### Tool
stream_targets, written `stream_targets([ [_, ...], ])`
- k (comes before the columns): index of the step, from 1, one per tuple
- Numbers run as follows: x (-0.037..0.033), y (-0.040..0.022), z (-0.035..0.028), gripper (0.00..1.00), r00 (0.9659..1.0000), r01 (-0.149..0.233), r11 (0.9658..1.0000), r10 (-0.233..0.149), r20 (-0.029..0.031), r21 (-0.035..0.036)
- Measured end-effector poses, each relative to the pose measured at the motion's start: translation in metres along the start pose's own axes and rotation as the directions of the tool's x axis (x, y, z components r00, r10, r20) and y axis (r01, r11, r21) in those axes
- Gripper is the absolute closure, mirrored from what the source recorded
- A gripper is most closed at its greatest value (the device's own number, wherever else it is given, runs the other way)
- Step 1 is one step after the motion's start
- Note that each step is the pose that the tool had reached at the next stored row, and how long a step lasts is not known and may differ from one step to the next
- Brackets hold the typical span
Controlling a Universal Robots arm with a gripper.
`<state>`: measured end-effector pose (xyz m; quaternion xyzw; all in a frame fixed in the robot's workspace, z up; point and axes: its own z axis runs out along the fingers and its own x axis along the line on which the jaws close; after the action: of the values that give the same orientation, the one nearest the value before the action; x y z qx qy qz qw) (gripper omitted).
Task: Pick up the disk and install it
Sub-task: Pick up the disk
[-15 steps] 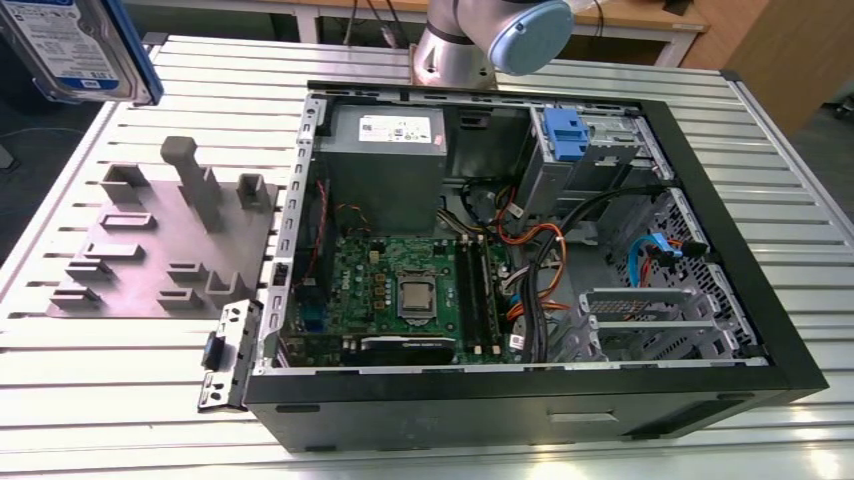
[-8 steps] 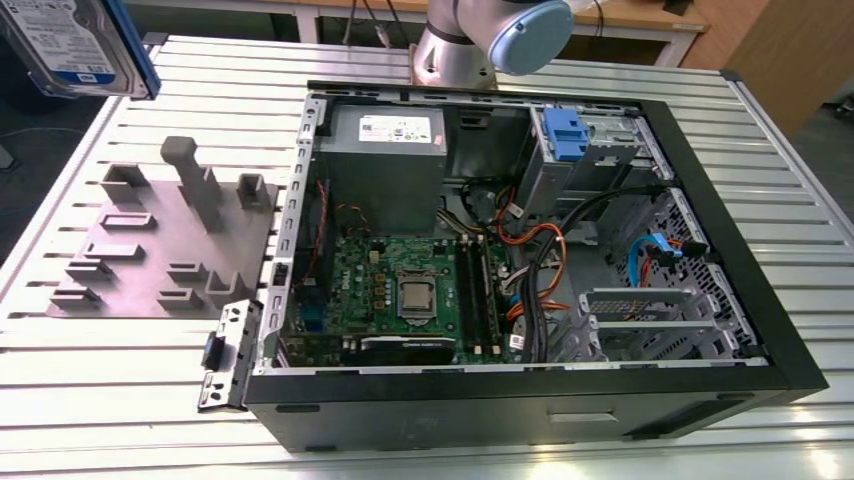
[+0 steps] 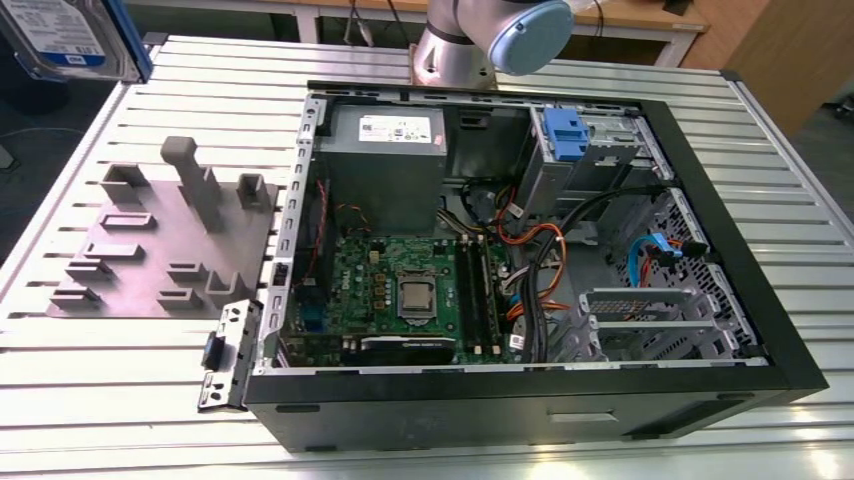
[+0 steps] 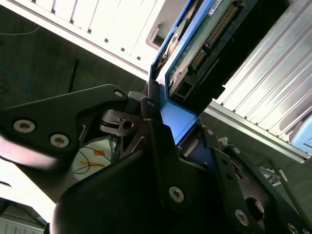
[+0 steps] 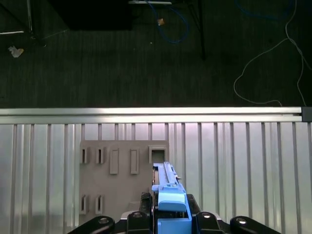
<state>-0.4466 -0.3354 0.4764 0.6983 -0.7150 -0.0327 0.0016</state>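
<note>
First wrist view: end effector (image 5: 170, 220) grips disk (image 5: 165, 183) above table (image 5: 239, 161).

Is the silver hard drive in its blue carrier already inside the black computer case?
No, the gripper holds the drive outside the case.

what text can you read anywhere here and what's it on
No text reads clearly enough to quote.
Disk: its white-and-blue label has print, too small to read.
Power supply: its white sticker has print, too small to read.
Motherboard: markings too small to read.
</note>
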Motion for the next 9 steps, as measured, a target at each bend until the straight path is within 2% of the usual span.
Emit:
stream_targets([
  [5,-0.0006,0.0007,-0.0153,0.64,1.0000,0.000,1.0000,0.000,0.0001,-0.0001],
  [7,-0.0006,0.0008,-0.0180,0.64,1.0000,0.000,1.0000,0.000,0.0000,-0.0003],
  [9,0.0013,0.0007,-0.0181,0.64,1.0000,0.000,1.0000,0.000,0.0001,-0.0002],
])
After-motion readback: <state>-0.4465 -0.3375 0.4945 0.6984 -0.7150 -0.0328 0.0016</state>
